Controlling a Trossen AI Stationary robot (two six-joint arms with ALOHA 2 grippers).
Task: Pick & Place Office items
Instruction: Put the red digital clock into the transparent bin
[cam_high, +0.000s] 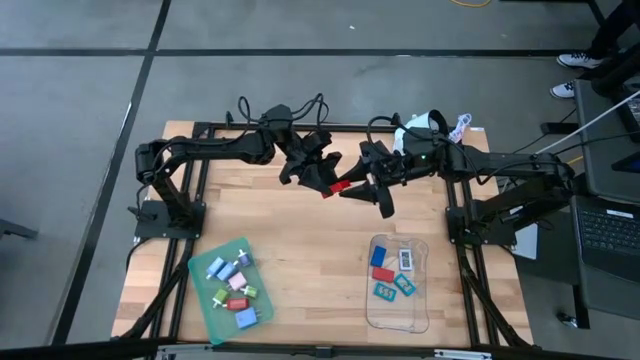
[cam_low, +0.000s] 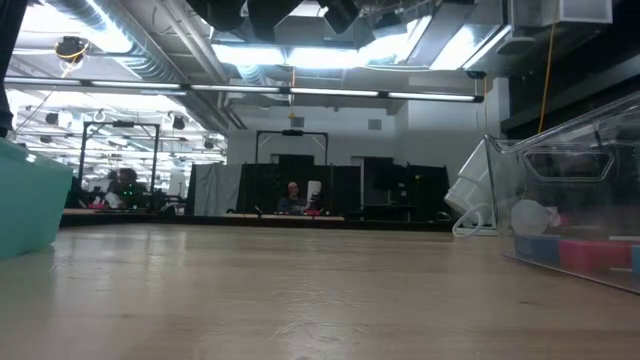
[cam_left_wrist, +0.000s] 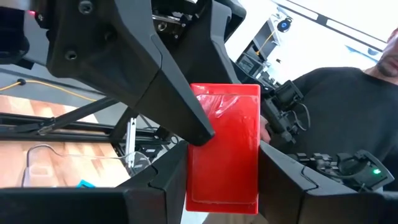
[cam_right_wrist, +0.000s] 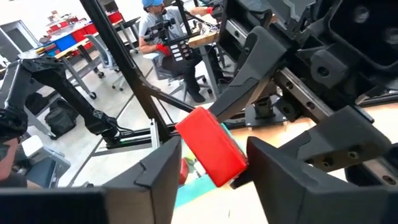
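Note:
A small red rectangular office item (cam_high: 338, 186) hangs high above the middle of the table, between my two grippers, which meet there. My left gripper (cam_left_wrist: 224, 158) comes from the table's left and is shut on it. My right gripper (cam_right_wrist: 212, 149) comes from the right and is open, with one finger on each side of the same red item (cam_right_wrist: 211, 152). More small office items lie in a green tray (cam_high: 205, 300) and a clear tray (cam_high: 420, 310) near the front edge. My left gripper pinches the red item between its two fingers, on its two long edges (cam_left_wrist: 193, 180). The fingers reach in about level from the table's left. The item is lifted clear, well above the table. My right gripper's fingers (cam_left_wrist: 186, 112) flank the item; whether they touch it I cannot tell.
A white rounded device with a cord (cam_high: 420, 125) sits at the far right corner. In the low view the clear tray's wall (cam_low: 560, 190) stands at the right and a teal edge (cam_low: 30, 200) at the left. People sit in the room beyond the table.

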